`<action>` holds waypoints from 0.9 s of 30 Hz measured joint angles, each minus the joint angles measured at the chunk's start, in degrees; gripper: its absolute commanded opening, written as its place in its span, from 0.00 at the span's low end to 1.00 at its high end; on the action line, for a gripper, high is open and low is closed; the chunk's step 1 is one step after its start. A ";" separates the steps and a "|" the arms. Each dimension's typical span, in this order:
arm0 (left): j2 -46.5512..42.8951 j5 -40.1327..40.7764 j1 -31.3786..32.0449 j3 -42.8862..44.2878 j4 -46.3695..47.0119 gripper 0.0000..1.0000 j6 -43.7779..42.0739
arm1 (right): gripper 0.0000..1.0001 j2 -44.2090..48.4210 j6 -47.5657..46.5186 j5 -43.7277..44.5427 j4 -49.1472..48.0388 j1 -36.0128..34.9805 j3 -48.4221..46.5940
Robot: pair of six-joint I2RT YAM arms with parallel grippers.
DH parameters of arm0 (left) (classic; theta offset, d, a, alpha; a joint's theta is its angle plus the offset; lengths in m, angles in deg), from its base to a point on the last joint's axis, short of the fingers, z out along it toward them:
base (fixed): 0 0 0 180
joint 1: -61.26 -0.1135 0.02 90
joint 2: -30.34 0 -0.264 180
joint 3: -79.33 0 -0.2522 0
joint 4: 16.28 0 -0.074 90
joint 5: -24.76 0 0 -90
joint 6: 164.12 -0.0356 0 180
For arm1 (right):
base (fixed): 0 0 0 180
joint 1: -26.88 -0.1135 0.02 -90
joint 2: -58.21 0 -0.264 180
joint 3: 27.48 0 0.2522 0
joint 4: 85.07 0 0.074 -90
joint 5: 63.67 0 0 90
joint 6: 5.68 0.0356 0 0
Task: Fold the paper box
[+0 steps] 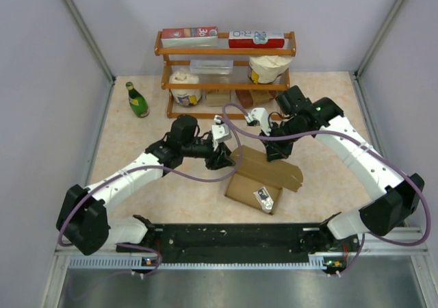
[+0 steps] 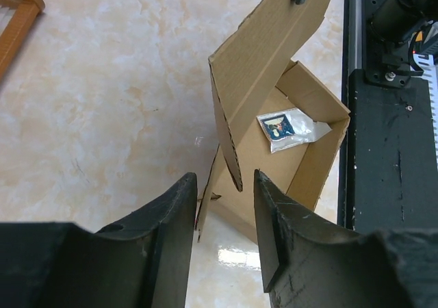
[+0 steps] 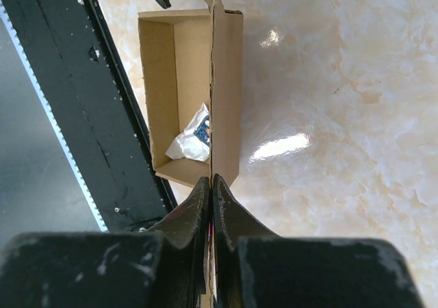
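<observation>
The paper box [image 1: 254, 188] is plain brown cardboard, an open shallow tray near the table's front middle, with its lid flap [image 1: 268, 168] raised over it. A small plastic sachet [image 1: 263, 197] lies inside; it also shows in the left wrist view [image 2: 284, 129] and the right wrist view [image 3: 191, 140]. My right gripper [image 1: 275, 154] is shut on the far edge of the lid flap [image 3: 226, 82], seen edge-on between its fingers. My left gripper [image 1: 220, 159] is open at the box's left end, its fingers [image 2: 174, 226] either side of a side flap [image 2: 229, 150], not touching it.
A wooden rack [image 1: 226, 72] at the back holds red-and-white cartons [image 1: 189, 35], white tubs [image 1: 185, 87] and small brown blocks. A green bottle [image 1: 137, 100] stands at back left. The black base rail [image 1: 233, 238] runs close along the box's near side.
</observation>
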 measured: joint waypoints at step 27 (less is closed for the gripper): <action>2.67 3.13 1.62 0.92 -2.29 0.01 -0.85 | 0.04 1.40 2.91 3.87 -2.73 -0.07 1.05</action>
